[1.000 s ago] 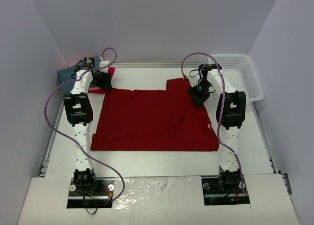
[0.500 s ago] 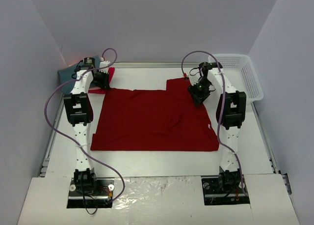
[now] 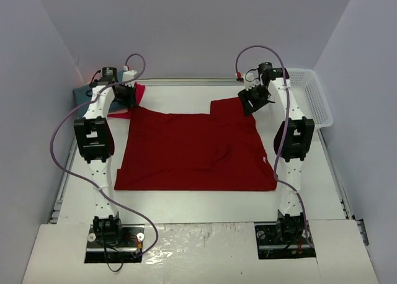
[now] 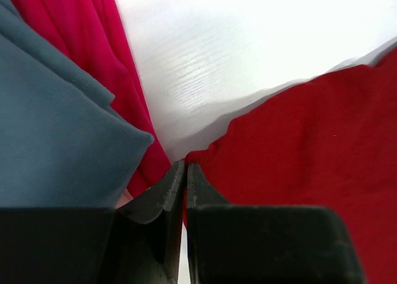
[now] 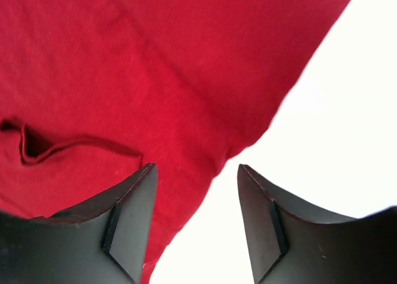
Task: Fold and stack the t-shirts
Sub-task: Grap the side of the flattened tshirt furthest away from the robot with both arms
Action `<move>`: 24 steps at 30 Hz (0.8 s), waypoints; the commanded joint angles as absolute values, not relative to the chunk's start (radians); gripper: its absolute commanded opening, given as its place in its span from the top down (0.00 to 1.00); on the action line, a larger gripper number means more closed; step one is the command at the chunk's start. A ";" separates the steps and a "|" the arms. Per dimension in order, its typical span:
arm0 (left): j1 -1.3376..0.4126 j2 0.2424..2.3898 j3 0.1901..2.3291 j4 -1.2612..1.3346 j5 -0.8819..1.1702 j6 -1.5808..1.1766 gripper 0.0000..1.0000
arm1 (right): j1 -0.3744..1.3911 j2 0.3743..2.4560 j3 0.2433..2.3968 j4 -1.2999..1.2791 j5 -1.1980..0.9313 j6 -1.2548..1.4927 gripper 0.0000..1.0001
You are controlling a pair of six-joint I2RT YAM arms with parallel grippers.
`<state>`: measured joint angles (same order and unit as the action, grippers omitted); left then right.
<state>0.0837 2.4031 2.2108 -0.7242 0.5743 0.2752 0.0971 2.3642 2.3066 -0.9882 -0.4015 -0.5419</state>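
Below right claw point(image 5: 195, 170), deep red t-shirt point(image 3: 192, 150), hem corner in left claw point(image 4: 186, 167)

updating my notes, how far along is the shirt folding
Early. Done: nothing clear; the deep red cloth t-shirt lies spread flat. In hand: the left gripper is shut on its far left edge, the right gripper open above its far right edge. Left: its folds, then stacking with the slate-teal cloth shirt and pinkish-red cloth shirt beside the left gripper.

Left hand point(image 4: 185, 167) newly clamped on deep red t-shirt's point(image 3: 192, 150) far-left corner; right hand point(image 5: 195, 172) wider, up off it.
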 commanded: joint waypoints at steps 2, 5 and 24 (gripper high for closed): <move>0.068 2.293 2.212 -0.716 0.568 0.267 0.98 | 0.086 2.413 2.381 -0.985 -0.451 -0.500 0.45; 0.058 2.283 2.210 -0.727 0.560 0.271 0.98 | 0.084 2.427 2.393 -0.947 -0.486 -0.480 0.31; 0.032 2.126 2.052 -0.660 0.531 0.271 0.98 | 0.077 2.572 2.500 -0.542 -0.373 -0.206 0.57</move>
